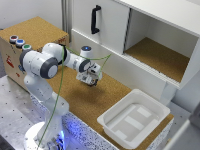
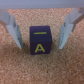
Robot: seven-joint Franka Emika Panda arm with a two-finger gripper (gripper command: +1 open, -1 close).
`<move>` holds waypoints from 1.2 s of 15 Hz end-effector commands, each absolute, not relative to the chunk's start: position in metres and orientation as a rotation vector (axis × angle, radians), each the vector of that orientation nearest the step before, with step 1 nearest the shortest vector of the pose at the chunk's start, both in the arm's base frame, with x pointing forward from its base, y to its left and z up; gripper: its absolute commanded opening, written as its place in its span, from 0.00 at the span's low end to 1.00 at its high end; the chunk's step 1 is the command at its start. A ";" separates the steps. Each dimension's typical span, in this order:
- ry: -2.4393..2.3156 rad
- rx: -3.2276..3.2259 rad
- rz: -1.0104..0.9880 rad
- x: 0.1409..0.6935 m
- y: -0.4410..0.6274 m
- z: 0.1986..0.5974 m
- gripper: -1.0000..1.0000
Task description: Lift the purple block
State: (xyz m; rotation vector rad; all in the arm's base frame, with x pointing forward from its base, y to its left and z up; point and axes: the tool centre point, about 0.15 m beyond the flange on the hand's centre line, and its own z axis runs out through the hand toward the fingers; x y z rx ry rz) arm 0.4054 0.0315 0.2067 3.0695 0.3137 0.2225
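Note:
The purple block [image 2: 40,41] is a small dark purple cube with a yellow "A" on its face. It rests on the cork surface [image 2: 42,70]. In the wrist view it sits midway between the two fingers of my gripper [image 2: 40,46], with a gap on each side. The jaws are open and do not touch it. In the exterior view my gripper [image 1: 89,80] is low over the cork counter [image 1: 100,97] in front of the white cabinet. The gripper hides the block there.
A white plastic tray [image 1: 150,106] stands on the counter at the exterior view's right. A cork-topped box with round coloured buttons [image 1: 19,42] is at the left. Behind are a cabinet door with a black handle [image 1: 95,19] and an open compartment [image 1: 160,55].

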 end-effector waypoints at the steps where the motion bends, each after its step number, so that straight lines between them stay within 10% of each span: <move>1: 0.268 3.060 0.240 0.423 0.025 0.189 0.00; 18: 1.193 2.728 0.485 0.370 0.230 0.409 0.00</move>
